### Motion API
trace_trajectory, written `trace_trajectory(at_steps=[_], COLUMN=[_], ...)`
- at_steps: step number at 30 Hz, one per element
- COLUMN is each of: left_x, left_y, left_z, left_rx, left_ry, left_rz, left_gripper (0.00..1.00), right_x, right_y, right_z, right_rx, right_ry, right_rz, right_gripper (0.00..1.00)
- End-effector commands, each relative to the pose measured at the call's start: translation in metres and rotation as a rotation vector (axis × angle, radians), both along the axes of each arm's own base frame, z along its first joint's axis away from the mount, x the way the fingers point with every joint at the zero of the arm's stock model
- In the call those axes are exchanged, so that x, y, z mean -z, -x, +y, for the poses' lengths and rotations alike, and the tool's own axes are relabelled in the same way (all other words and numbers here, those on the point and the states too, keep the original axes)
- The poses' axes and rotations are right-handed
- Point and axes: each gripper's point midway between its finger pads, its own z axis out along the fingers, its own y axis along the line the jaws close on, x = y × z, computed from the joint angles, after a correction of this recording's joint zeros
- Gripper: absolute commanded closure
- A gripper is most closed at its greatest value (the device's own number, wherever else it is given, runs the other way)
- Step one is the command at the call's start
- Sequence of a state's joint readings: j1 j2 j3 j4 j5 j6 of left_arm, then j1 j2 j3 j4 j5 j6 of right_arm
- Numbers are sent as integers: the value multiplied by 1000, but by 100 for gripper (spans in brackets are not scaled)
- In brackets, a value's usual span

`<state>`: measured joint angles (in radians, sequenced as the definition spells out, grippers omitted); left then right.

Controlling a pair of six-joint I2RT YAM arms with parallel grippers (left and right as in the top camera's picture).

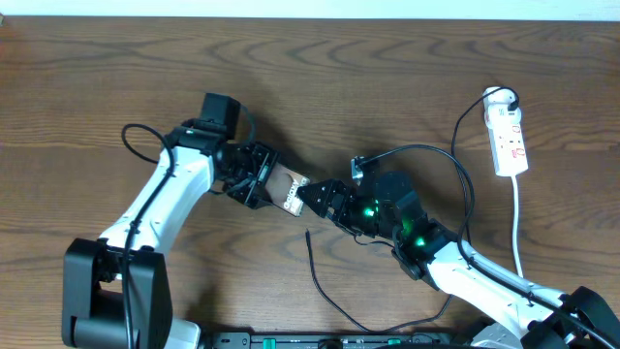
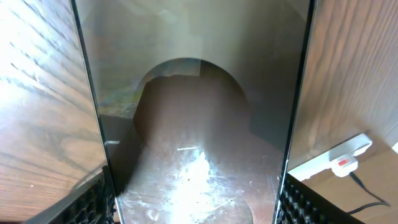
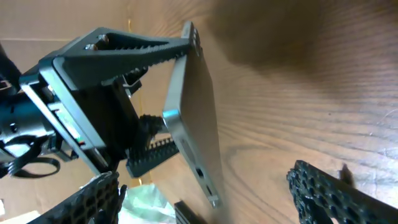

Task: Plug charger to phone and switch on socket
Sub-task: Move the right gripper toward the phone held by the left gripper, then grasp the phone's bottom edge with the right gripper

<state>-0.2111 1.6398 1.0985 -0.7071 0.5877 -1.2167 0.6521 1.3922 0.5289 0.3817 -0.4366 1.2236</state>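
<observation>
In the middle of the overhead frame, your left gripper (image 1: 267, 182) is clamped on the phone (image 1: 289, 191), held tilted. Your right gripper (image 1: 316, 199) sits just beside it with fingers spread apart (the phone's thin edge faces that wrist camera). The charger (image 1: 310, 247) ends on the table (image 1: 97, 78) just below them, and the socket (image 1: 510, 136) lies well apart at upper right.

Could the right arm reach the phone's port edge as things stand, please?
Probably yes: the left gripper holds the phone with that edge turned toward the open right gripper, nothing between.
</observation>
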Motion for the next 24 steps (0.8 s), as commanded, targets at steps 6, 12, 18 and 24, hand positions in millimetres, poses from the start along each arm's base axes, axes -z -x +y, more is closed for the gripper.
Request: trace_trajectory(at_steps=[6,12,18,24], left_x=[-19,-20,-22,-22], left_y=[5,12,12,17], left_z=[-28,-42,-53,-61], left_rx=[13,26,50,60], left_ry=[28,35,47,49], left_rz=[-9,2,-20,-12], left_gripper=[92,93,93,93], right_x=[1,16,17,17], right_y=[-2,1,1,0], right_z=[1,-6,-7,-8], right_rx=[-4,-12,-23,-27], right_ry=[38,112,126,144], right_rz=[-41,-37,-56,-84], right_gripper=[28,30,32,37])
